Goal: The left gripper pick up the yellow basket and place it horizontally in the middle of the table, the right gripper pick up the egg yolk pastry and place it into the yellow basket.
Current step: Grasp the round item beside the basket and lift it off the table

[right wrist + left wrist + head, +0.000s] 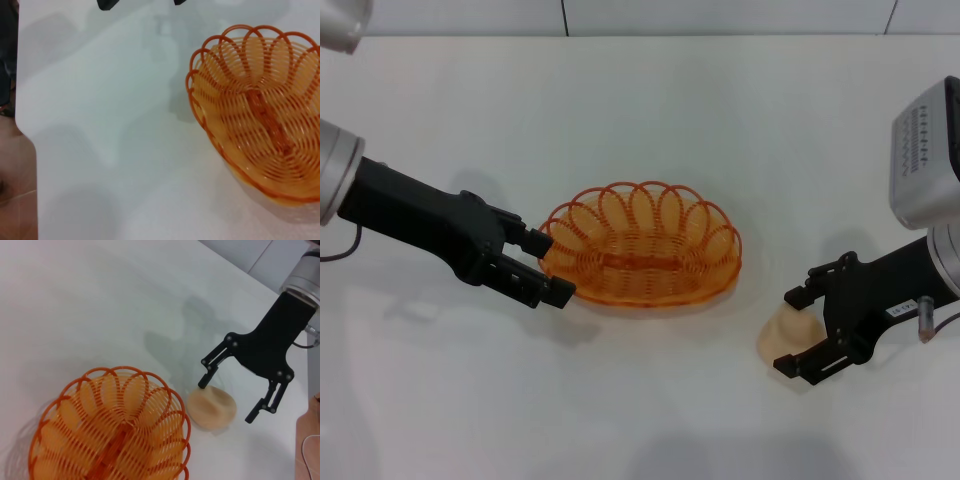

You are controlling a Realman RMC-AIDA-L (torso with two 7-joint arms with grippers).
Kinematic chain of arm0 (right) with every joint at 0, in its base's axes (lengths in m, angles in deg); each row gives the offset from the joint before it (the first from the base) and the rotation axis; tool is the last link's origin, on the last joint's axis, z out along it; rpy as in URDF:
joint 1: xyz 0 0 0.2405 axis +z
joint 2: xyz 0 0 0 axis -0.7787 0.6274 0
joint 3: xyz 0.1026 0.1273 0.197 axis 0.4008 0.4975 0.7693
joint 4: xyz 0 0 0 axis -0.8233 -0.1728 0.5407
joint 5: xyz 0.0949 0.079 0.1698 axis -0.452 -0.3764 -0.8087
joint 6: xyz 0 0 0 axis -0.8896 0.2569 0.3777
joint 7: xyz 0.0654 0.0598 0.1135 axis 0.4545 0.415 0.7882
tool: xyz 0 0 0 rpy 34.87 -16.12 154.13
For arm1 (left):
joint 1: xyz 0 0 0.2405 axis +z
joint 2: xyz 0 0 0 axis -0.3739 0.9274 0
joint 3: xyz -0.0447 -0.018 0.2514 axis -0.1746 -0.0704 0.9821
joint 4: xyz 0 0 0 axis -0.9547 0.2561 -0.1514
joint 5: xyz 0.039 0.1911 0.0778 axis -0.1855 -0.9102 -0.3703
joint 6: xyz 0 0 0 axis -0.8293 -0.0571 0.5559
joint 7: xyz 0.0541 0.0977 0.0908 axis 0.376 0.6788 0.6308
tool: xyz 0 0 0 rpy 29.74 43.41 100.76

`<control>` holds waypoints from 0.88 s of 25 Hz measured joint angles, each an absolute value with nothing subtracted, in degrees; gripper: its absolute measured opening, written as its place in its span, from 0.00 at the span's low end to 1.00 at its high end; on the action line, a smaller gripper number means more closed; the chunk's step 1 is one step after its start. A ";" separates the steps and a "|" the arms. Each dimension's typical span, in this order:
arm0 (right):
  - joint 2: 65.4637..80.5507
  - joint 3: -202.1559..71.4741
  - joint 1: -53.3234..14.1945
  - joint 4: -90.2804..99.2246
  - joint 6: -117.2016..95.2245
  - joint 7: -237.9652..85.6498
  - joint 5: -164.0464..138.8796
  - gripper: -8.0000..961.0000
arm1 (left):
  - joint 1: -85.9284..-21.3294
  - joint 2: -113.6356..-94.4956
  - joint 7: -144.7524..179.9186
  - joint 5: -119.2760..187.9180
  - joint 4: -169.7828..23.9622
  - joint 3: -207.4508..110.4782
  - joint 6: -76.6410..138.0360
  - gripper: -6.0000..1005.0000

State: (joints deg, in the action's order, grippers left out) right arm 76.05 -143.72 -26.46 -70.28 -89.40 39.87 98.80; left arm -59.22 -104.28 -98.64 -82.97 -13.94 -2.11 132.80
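Note:
The yellow basket lies lengthwise across the middle of the white table, open side up and empty. My left gripper is open at the basket's left end, with both fingers above the table. The egg yolk pastry sits on the table to the right of the basket. My right gripper is open and straddles the pastry. The left wrist view shows the basket, the pastry and the right gripper, one fingertip at the pastry's edge. The right wrist view shows the basket.
The table's far edge meets a grey wall. In the right wrist view the table's edge drops to a brown floor. A brown surface shows past the table's edge in the left wrist view.

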 joint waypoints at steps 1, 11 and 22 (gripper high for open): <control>76.05 -143.81 -26.46 -70.29 -89.33 39.88 98.84 0.83 | -59.23 -104.27 -98.64 -82.97 -13.94 -2.11 132.80 0.88; 75.88 -143.11 -26.58 -70.34 -88.67 39.93 99.19 0.76 | -59.19 -104.28 -98.59 -82.97 -14.05 -2.10 132.67 0.87; 75.84 -142.90 -26.49 -71.52 -88.67 39.95 98.98 0.71 | -59.13 -104.28 -98.55 -82.97 -14.13 -2.10 132.67 0.87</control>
State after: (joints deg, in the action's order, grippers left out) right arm 75.84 -142.90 -26.49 -71.52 -88.67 39.95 98.98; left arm -59.13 -104.28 -98.55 -82.97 -14.13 -2.10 132.67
